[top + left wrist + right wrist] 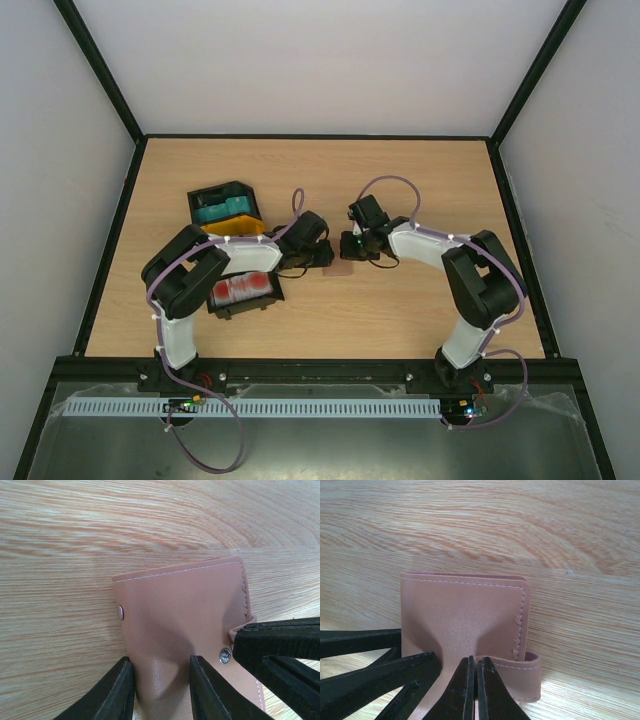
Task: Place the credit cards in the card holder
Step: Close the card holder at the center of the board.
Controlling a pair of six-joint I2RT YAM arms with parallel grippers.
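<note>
No card in yet: cards [244, 289] lie in trays [222, 192], left jaws part-open at the folded wallet [180, 615], right jaws shut at its strap [520, 672].

Wooden table [420, 190]: card holder [341, 269], trays [222, 205].

Top camera looks down from behind the arms [200, 275]; each wrist camera peers close past its fingers [117, 692], sharing the card holder [185, 615].

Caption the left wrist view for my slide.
Left gripper sits part-open at the brown card holder on the wooden table; right gripper sits beside its snap stud.
</note>
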